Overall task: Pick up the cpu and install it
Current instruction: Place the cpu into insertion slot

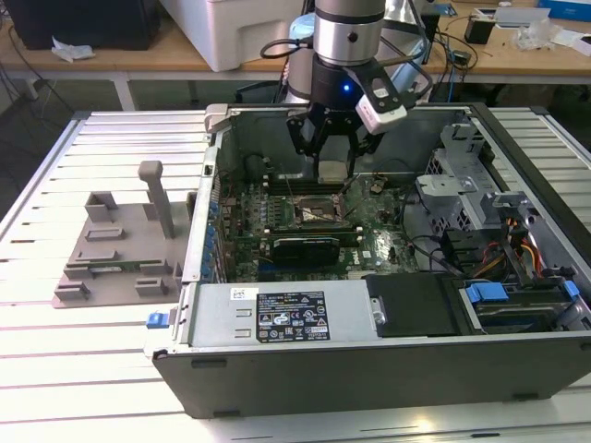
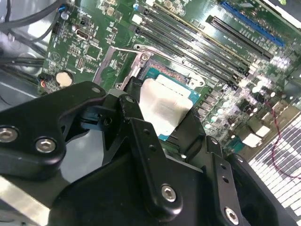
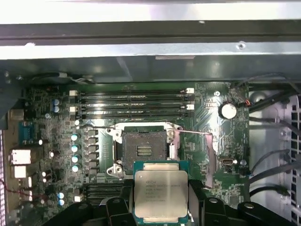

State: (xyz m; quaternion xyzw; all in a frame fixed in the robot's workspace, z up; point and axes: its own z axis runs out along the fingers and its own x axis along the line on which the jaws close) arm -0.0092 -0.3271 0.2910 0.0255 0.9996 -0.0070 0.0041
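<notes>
Cpu (image 3: 161, 195) sits flat between the gripper (image 3: 163, 205) fingers, clamped by two opposite edges. Open socket (image 3: 143, 150) lies just beyond the fingertips. Judgement: keep it level, square to the socket, no sliding across pins.

The gripper (image 3: 162, 211) is clasping the cpu (image 3: 161, 190), which is hovering close to the open socket (image 3: 143, 149) on the motherboard (image 3: 207, 101).

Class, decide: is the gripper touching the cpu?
Touching. In the first wrist view, the gripper holds the cpu by two opposite edges with no gap.
</notes>
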